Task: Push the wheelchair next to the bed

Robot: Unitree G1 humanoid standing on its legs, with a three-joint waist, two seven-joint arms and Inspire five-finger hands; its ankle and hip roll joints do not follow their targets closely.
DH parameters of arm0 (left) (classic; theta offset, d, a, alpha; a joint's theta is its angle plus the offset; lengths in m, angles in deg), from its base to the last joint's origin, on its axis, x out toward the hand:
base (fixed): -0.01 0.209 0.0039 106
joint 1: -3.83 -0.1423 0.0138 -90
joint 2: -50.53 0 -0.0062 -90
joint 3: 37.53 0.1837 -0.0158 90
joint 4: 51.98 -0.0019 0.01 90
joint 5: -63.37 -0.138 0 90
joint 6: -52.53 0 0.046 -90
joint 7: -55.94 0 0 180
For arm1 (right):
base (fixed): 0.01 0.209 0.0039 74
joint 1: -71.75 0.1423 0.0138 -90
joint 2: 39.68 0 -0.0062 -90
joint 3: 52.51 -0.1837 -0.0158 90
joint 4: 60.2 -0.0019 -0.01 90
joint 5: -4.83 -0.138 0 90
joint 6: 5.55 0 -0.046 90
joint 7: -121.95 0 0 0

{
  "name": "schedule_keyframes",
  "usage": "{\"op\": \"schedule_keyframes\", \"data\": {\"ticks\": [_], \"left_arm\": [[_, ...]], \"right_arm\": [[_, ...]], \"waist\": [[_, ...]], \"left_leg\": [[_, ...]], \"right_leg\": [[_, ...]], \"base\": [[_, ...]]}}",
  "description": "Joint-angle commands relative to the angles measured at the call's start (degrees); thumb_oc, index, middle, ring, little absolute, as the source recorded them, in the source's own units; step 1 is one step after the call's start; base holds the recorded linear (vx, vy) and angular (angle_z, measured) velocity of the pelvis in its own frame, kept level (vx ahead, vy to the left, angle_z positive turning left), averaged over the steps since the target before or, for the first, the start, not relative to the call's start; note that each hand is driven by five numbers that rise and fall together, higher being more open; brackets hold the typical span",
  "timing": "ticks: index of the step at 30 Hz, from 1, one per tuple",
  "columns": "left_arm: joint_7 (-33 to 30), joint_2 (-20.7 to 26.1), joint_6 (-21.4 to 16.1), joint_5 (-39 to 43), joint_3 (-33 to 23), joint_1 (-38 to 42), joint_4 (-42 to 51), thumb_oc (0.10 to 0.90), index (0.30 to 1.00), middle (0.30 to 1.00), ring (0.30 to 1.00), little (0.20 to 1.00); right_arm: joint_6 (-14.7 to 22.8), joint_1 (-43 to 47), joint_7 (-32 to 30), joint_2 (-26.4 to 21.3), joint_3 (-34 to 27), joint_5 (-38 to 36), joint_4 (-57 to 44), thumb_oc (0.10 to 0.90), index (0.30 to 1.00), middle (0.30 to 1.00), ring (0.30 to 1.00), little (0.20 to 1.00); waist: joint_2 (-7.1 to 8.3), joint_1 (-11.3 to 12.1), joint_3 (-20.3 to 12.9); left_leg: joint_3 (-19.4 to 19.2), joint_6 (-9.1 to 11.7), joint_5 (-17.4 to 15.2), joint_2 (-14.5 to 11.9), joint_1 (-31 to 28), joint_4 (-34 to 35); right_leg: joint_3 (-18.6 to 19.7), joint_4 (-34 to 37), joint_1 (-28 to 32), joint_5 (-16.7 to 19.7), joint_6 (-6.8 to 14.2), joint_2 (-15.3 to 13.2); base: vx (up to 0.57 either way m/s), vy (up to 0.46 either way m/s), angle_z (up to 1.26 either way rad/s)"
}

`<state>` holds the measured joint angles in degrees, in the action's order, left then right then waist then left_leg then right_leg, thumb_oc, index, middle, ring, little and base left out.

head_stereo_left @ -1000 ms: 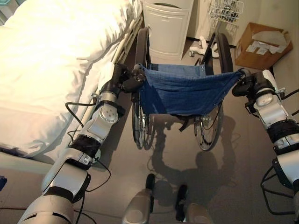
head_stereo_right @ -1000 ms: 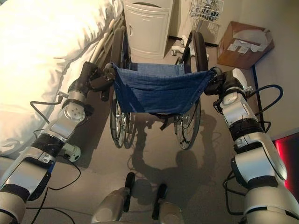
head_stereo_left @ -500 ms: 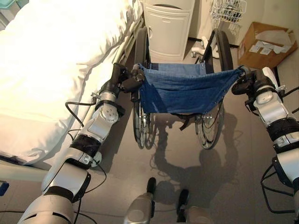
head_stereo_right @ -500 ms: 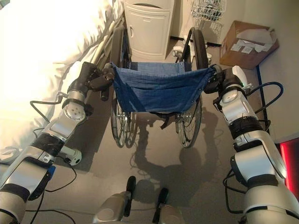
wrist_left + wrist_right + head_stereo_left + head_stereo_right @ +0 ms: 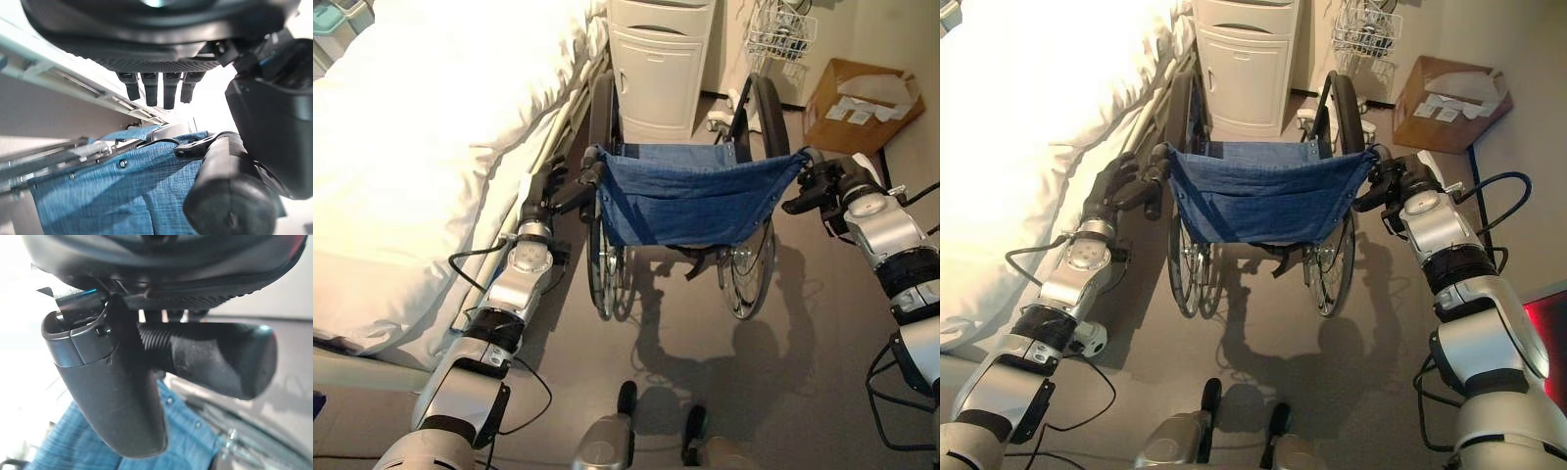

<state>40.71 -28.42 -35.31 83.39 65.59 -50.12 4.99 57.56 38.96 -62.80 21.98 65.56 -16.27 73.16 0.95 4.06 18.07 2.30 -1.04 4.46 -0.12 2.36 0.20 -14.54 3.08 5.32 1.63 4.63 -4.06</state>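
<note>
The wheelchair [image 5: 695, 196] has a blue cloth back and stands beside the white bed [image 5: 411, 147], facing a cabinet. My left hand [image 5: 548, 193] is at the end of the chair's left push handle [image 5: 230, 196]. The grip lies against the thumb, and the fingers [image 5: 156, 88] hang relaxed above it without closing on it. My right hand [image 5: 827, 181] is open at the right push handle [image 5: 215, 357]. Its thumb [image 5: 112, 391] crosses in front of the grip.
A white cabinet [image 5: 661, 73] stands just ahead of the wheelchair's wheels. A wire basket on a stand [image 5: 778, 34] and an open cardboard box [image 5: 857, 103] are at the far right. The bed's rail [image 5: 563, 117] runs close along the chair's left wheel.
The view has shifted a little. The wheelchair has edged slightly towards the bed. My left hand has slid back to the end of its handle and its arm has straightened.
</note>
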Motion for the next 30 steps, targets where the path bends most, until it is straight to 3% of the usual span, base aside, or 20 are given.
{"op": "schedule_keyframes", "data": {"ticks": [1, 2, 6, 7, 17, 23, 30], "left_arm": [[3.1, -0.8, -2.5, 3.1, 5.1, -8.8, -3.0, 0.800, 0.900, 0.900, 0.900, 0.900], [4.8, -2.2, -5.1, 6.3, 3.8, -11.2, -3.3, 0.800, 0.900, 0.900, 0.900, 0.900], [9.1, -4.1, -8.2, 12.3, 1.8, -15.0, -3.7, 0.800, 0.900, 0.900, 0.900, 0.900], [12.8, -5.3, -10.2, 17.5, 0.3, -18.0, -4.3, 0.800, 0.900, 0.900, 0.900, 0.900], [23.8, -6.9, -14.6, 34.6, -4.5, -22.8, -8.3, 0.800, 0.900, 0.900, 0.900, 0.900], [29.4, -7.7, -14.5, 46.0, -7.6, -24.4, -9.8, 0.800, 0.900, 0.900, 0.900, 0.900], [32.8, -8.4, -11.4, 52.1, -10.8, -26.5, -11.7, 0.800, 0.900, 0.900, 0.900, 0.900]], "right_arm": [[7.4, 2.9, 3.2, 3.3, -0.6, -6.4, -10.7, 0.800, 0.900, 0.900, 0.900, 0.900], [7.6, 1.3, 3.8, 2.2, -1.7, -7.6, -11.7, 0.800, 0.900, 0.900, 0.900, 0.900], [7.7, -1.7, 4.3, 0.7, -4.2, -9.8, -13.7, 0.800, 0.900, 0.900, 0.900, 0.900], [8.3, -4.5, 5.0, -0.9, -6.7, -12.0, -15.3, 0.800, 0.900, 0.900, 0.900, 0.900], [13.4, -10.5, 3.5, -6.4, -15.3, -20.5, -17.3, 0.800, 0.900, 0.900, 0.900, 0.900], [14.8, -14.2, 3.7, -9.0, -19.7, -23.6, -16.7, 0.800, 0.900, 0.900, 0.900, 0.900], [16.8, -22.1, 4.5, -8.8, -28.6, -36.7, -16.4, 0.800, 0.900, 0.900, 0.900, 0.900]], "waist": [[3.53, 3.0, -3.1], [3.69, 2.7, -4.0], [4.03, 2.2, -5.6], [4.37, 1.6, -6.8], [6.18, -0.1, -8.6], [7.16, -1.1, -9.3], [8.38, -2.3, -9.7]], "left_leg": [[-3.6, 0.6, -4.8, -0.6, -1.7, -1.5], [-3.9, 0.7, -4.9, -0.8, -2.6, -1.2], [-4.4, 1.0, -5.1, -1.1, -3.9, -0.7], [-5.0, 0.8, -5.5, -1.2, -4.9, -0.3], [-6.7, 0.3, -7.4, -1.3, -7.2, 0.1], [-7.3, 0.1, -8.4, -1.3, -7.5, -0.4], [-8.2, -0.3, -9.6, -1.7, -7.9, -0.9]], "right_leg": [[3.7, -8.0, -3.4, -0.4, 4.8, -4.8], [3.8, -7.8, -3.0, -0.4, 4.6, -4.5], [4.1, -7.4, -2.6, -0.4, 4.3, -4.0], [4.3, -7.2, -2.3, -0.5, 3.9, -3.5], [5.2, -6.6, -1.3, -1.1, 3.5, -2.3], [6.2, -6.3, -1.3, -1.2, 3.4, -1.7], [6.9, -6.1, -1.6, -1.1, 3.5, -1.1]], "base": [[0.11, -0.022, -0.06], [0.11, -0.015, -0.09], [0.11, -0.009, -0.05], [0.10, -0.011, -0.02], [0.04, -0.033, -0.06], [0.01, -0.039, -0.05], [0.01, -0.048, -0.02]]}}
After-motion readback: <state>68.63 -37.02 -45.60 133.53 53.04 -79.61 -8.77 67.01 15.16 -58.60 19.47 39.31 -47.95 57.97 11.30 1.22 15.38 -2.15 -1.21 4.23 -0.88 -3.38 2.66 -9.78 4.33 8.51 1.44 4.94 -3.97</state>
